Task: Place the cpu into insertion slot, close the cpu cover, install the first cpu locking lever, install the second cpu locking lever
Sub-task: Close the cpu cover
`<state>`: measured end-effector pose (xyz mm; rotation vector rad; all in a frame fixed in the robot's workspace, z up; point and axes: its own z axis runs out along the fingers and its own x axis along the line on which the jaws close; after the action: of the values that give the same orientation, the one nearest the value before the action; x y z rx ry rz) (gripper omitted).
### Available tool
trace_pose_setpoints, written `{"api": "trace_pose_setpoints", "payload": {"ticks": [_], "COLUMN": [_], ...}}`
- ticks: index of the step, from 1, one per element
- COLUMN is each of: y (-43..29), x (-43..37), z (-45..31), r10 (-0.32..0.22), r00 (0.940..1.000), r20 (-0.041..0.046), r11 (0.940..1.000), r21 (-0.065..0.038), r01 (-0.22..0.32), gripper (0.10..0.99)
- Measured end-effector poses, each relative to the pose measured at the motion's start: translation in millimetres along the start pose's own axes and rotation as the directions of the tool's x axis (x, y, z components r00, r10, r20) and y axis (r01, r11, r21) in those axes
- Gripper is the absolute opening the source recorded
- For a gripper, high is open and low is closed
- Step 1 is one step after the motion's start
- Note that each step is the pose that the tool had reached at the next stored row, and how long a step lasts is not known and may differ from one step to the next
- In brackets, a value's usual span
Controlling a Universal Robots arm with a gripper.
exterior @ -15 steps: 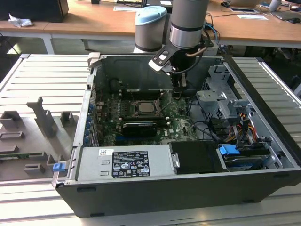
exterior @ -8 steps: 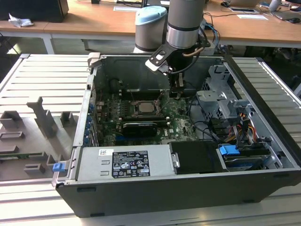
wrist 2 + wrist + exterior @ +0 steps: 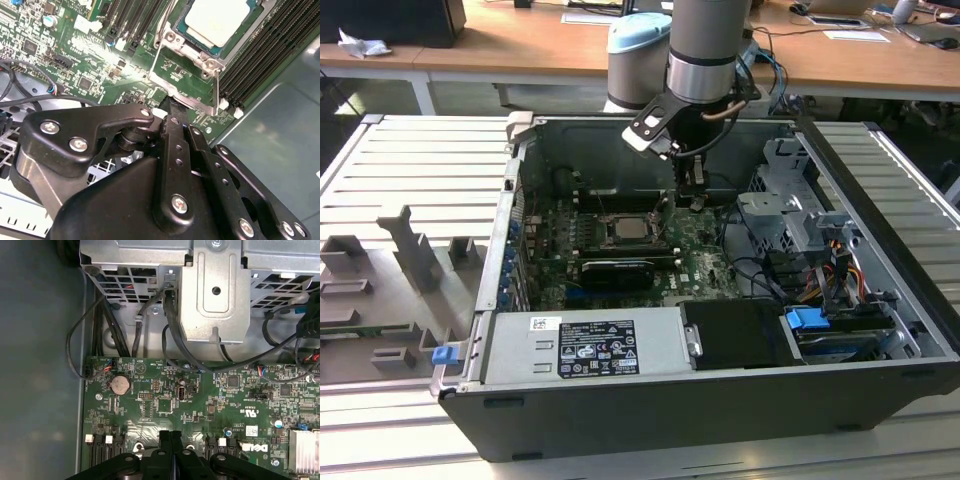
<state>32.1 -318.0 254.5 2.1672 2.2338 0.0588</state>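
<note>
Nearest, across the bottom of the exterior view: the dark front wall of the open computer case point(image 3: 620, 430), flat on a slatted metal desk point(image 3: 410, 150), with grey fixture blocks point(image 3: 415, 255) at the frame's left. Just behind that wall, a silver power supply point(image 3: 585, 345). To its right, a blue tab point(image 3: 807, 322) and coloured cables point(image 3: 840, 272).

Mid-frame, the black graphics card point(image 3: 617, 270), lengthwise left to right, close in front of the insertion slot point(image 3: 607, 243). Seated in that slot, flat and pale face up: the cpu point(image 3: 626, 229). Square, so no long axis to speak of. Edges in line with the memory slots point(image 3: 260, 55) on either side. To its right, the silvery frame of the cpu cover point(image 3: 172, 37), standing open on its hinge.

Just right of the socket and low over the board, the claw point(image 3: 695, 205): clenched, fingers point(image 3: 165, 440) pressed together, nothing visible between them. In the second wrist view, tips right at the cover's edge; actual contact impossible to judge.

Beyond the tips in the first wrist view, a coin battery point(image 3: 120, 385), then the metal drive cage point(image 3: 215, 290) with black cables looping below it.

Farthest, along the top of the exterior view, a wooden desk point(image 3: 520, 45).
</note>
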Motion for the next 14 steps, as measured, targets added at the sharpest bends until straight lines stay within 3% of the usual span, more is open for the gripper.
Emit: {"api": "trace_pose_setpoints", "payload": {"ticks": [14], "y": [-15.1], "x": [0.5], "z": [-0.2], "r10": [0.000], "r00": [1.0000], "r20": [-0.0001], "r11": [1.0000], "r21": [0.000], "r01": [0.000], "gripper": [0.106]}}
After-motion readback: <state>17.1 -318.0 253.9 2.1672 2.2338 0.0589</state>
